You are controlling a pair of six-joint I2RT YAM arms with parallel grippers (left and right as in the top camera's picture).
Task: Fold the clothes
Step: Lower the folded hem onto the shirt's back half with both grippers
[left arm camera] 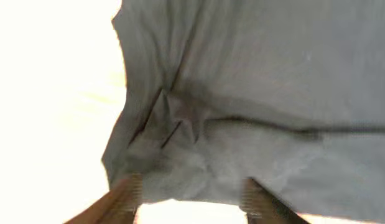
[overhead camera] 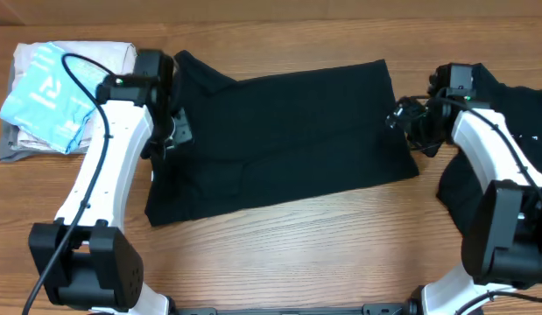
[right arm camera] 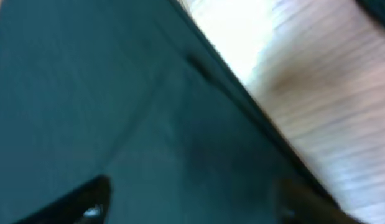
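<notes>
One of the clothes, a black garment (overhead camera: 279, 140), lies spread flat across the middle of the table. My left gripper (overhead camera: 176, 129) hangs over its left edge. In the left wrist view that gripper (left arm camera: 191, 198) is open, and the wrinkled cloth edge (left arm camera: 254, 93) sits loose just past its fingertips (left arm camera: 131, 191). My right gripper (overhead camera: 400, 116) is at the garment's right edge. The right wrist view shows it (right arm camera: 192, 202) open wide just above the dark fabric (right arm camera: 86, 93), holding nothing. Another black garment (overhead camera: 516, 122) lies crumpled at the far right under the right arm.
A stack of light folded cloth with a pale blue packet (overhead camera: 47, 96) on top sits at the back left. Bare wooden table (overhead camera: 297, 254) runs along the front, in front of the spread garment.
</notes>
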